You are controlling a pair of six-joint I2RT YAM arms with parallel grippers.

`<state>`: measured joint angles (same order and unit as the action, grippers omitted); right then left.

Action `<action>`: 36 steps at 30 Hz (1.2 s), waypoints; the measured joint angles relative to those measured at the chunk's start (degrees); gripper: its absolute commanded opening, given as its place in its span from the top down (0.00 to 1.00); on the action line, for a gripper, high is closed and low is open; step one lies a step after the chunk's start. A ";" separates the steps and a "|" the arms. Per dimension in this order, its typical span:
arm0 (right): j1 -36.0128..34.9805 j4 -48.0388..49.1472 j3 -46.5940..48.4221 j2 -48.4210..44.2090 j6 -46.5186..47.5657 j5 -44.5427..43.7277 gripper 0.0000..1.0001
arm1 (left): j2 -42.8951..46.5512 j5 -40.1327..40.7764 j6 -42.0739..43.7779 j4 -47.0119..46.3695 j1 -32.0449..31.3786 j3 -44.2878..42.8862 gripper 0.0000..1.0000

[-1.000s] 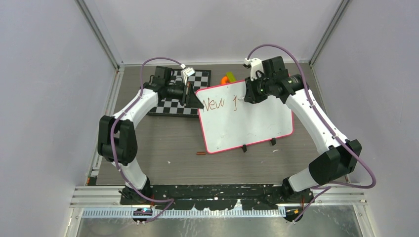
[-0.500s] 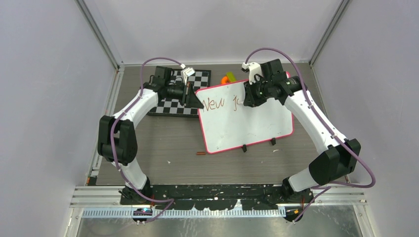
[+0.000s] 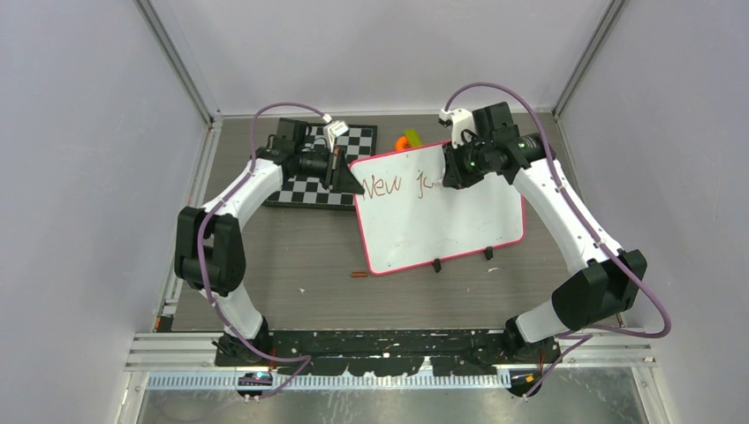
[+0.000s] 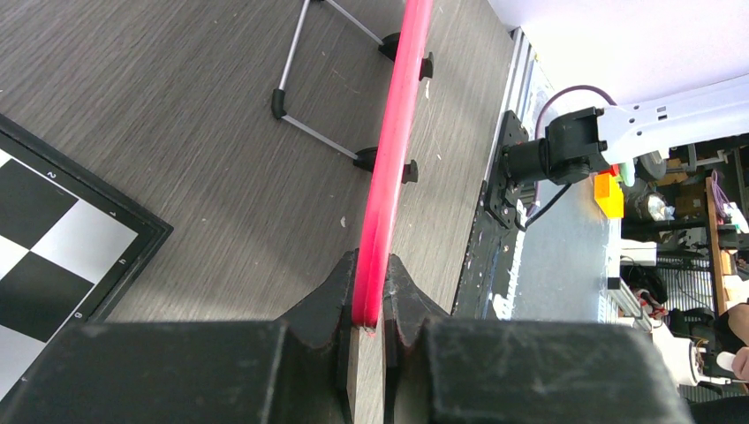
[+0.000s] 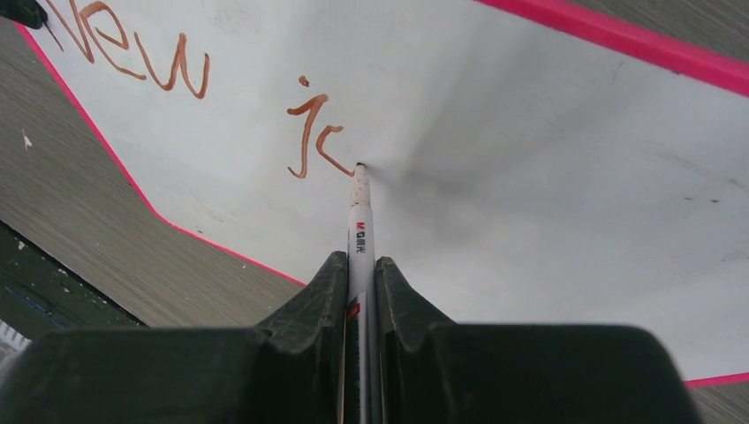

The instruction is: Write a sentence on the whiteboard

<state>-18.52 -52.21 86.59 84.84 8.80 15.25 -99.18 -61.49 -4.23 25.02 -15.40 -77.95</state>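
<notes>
Red-brown sentence (image 3: 389,185) now reads "New jc": "o" begun since a second ago, most words remain. Right jaws grip pen (image 5: 359,231), tip ahead on whiteboard (image 3: 442,225); left jaws clamp its rim.

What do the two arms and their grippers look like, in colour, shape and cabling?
Both arms, the left arm and the right arm, have white links with bulky black joints. A purple cable loops along each. The left gripper and the right gripper have matte black, wedge-shaped fingers.
</notes>
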 measured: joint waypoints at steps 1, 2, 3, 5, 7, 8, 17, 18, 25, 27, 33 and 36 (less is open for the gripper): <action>0.00 0.04 0.26 0.07 -0.04 -0.07 1.00 | 0.00 0.00 0.00 0.02 0.00 0.00 1.00; 0.00 0.17 0.70 0.20 -0.13 -0.13 1.00 | 0.00 0.00 0.00 0.00 -0.02 0.00 1.00; 0.00 0.26 1.01 0.33 -0.15 -0.13 1.00 | 0.00 0.00 0.00 0.00 -0.02 0.00 1.00; 0.00 0.42 1.51 0.59 -0.17 -0.13 1.00 | 0.00 0.00 0.00 0.00 -0.02 0.00 1.00; 0.00 0.35 1.84 0.81 -0.35 -0.11 1.00 | 0.00 0.00 -0.02 0.00 0.00 0.00 1.00; 0.00 0.35 1.92 0.85 -0.37 -0.09 1.00 | 0.00 0.00 -0.02 0.00 0.00 0.00 1.00; -0.50 0.39 2.34 1.07 -1.01 0.11 1.00 | 0.00 0.00 -0.04 0.00 0.00 0.00 1.00; -0.57 0.48 2.43 1.07 -1.07 0.11 1.00 | 0.00 0.00 -0.02 0.00 -0.02 0.00 1.00; -1.33 1.16 3.30 1.46 -1.22 0.17 1.00 | 0.00 0.00 -0.02 0.00 -0.02 0.00 1.00; -1.53 1.16 3.32 1.46 -1.22 0.22 1.00 | 0.00 0.00 -0.02 0.00 -0.02 0.00 1.00; -1.60 1.16 3.32 1.44 -1.36 0.44 1.00 | 0.00 0.00 0.00 -0.02 -0.02 0.00 1.00; -1.11 1.18 3.32 1.31 -1.49 0.50 1.00 | 0.00 -0.02 -0.02 -0.04 -0.02 0.00 1.00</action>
<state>-19.64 -51.03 89.91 86.15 7.31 15.75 -99.18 -61.52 -4.25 24.97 -15.42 -77.95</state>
